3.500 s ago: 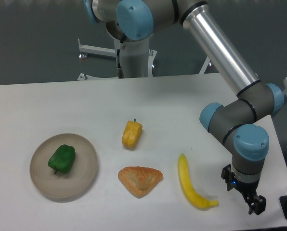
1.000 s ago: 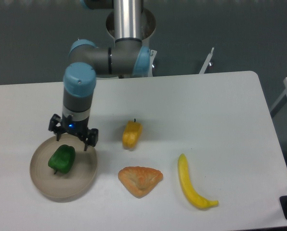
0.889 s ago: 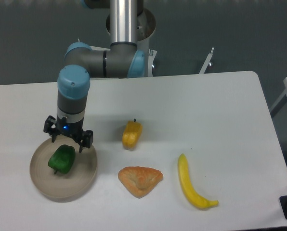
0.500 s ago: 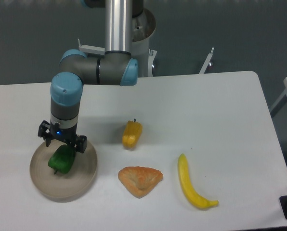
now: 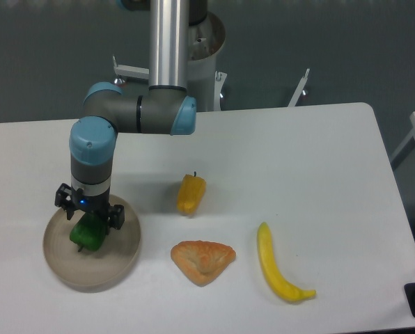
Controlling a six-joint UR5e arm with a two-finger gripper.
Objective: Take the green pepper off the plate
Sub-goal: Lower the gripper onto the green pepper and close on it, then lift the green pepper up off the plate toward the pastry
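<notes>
The green pepper [image 5: 86, 234] lies near the middle of the round beige plate [image 5: 121, 248] at the table's front left. My gripper [image 5: 89, 213] points straight down over the pepper's far end. Its two dark fingers [image 5: 115, 216] stand open, one on each side of the pepper, still well above the plate. The gripper's body hides the top part of the pepper. I cannot tell whether the fingers touch it.
A yellow-orange pepper [image 5: 191, 194] lies right of the plate. A croissant-like pastry [image 5: 202, 259] sits in front of it, and a banana [image 5: 277, 273] lies further right. The arm's base stands at the back behind the table.
The arm swung from the table's right front to the plate. Over the last second the gripper sank only slightly, and its open fingers now hang over the green pepper.
</notes>
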